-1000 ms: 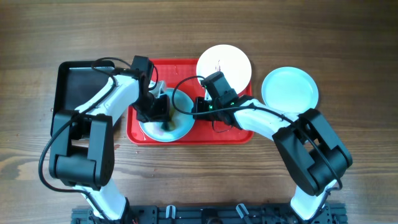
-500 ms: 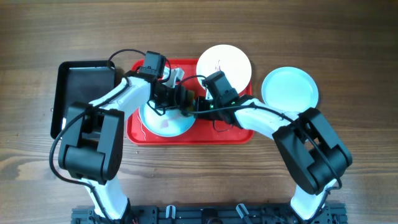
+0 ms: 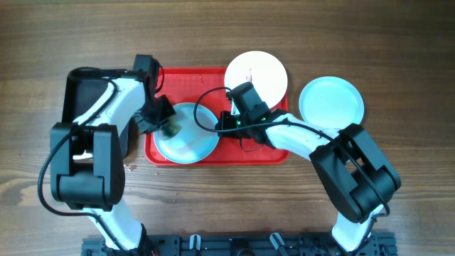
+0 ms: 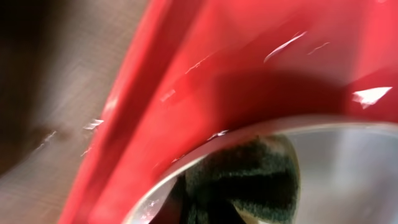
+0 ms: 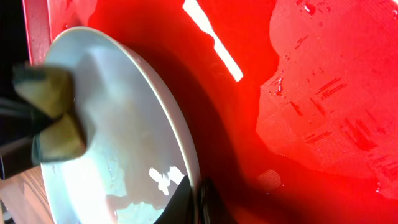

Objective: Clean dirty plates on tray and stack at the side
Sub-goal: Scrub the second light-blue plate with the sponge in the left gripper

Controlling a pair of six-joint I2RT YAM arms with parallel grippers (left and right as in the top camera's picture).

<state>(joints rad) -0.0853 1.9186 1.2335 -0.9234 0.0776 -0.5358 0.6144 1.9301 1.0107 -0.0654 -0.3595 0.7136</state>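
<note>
L end effector (image 3: 161, 119) is shut on a dark sponge (image 3: 171, 127), pressed at the left edge of the pale blue plate (image 3: 190, 141) on the red tray (image 3: 190, 80). R end effector (image 3: 222, 122) pinches that plate's right rim, fingers nearly together. L wrist view is blurred; the white plate (image 3: 256, 71) overhangs the tray's far edge, and a 2nd blue plate (image 3: 330, 101) sits on the surface (image 3: 398, 57).

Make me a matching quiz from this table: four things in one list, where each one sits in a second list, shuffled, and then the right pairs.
Things
1. white plate
2. black tray
3. sponge
4. lone blue plate

Places
a. on the bare wood, right of the red tray
b. on the middle blue plate, inside the red tray
c. on the wood, left of the red tray
d. sticking out past the red tray's far right corner

Pairs: 1-d, 2-c, 3-b, 4-a
</note>
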